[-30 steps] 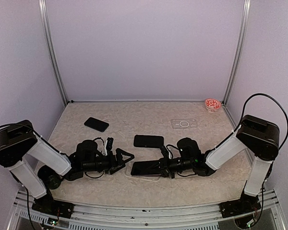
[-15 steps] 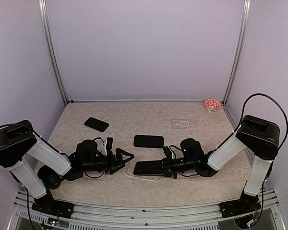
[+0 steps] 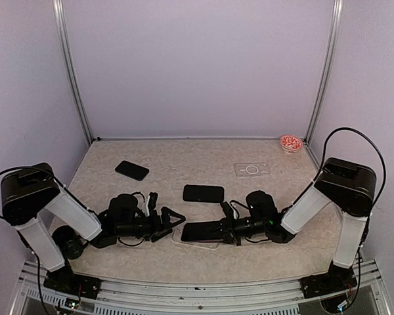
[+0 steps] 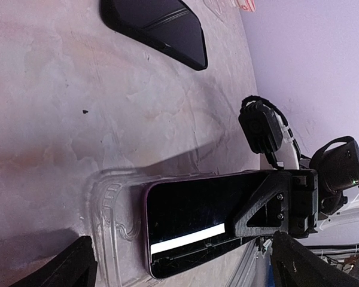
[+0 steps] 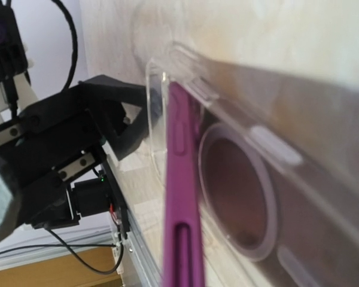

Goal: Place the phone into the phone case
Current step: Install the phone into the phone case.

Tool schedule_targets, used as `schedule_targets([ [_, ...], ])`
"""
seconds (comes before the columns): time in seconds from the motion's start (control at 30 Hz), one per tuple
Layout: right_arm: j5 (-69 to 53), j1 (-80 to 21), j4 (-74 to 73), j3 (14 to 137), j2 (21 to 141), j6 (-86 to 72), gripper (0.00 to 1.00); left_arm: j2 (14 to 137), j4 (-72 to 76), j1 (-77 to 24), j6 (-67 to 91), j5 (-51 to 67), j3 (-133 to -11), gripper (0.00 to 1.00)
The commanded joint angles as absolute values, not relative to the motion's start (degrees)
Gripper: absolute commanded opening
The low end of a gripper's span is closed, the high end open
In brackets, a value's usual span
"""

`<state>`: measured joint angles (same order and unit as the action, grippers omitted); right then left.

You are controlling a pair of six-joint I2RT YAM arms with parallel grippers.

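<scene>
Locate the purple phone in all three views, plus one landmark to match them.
Top external: phone low centre, gripped by the right pincer.
Left wrist: phone lower centre, dark screen facing the camera.
Right wrist: phone seen edge-on, its purple rim running down the middle.
Shared landmark: the clear case right under it.

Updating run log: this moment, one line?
right hand shut on purple-edged black phone | phone angled over clear plastic case | left hand open

Three phones (image 3: 203,193), two clear cases (image 3: 251,169) — one dish (image 3: 290,143)
</scene>
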<state>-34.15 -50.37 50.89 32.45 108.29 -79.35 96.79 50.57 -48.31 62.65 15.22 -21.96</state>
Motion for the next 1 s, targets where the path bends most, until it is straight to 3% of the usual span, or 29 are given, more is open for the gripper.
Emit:
schedule_targets([
  [0.0, -35.77, -50.01, 52.54, 33.56, 110.95, -79.47, 0.0, 98.14, 51.85, -49.12, 62.67, 16.5, -23.35, 0.99],
  [0.97, -40.52, -50.0, 54.97, 41.62, 118.5, -80.4, 0.0, 98.56, 50.19, -50.46, 61.55, 17.26, -25.27, 0.99],
])
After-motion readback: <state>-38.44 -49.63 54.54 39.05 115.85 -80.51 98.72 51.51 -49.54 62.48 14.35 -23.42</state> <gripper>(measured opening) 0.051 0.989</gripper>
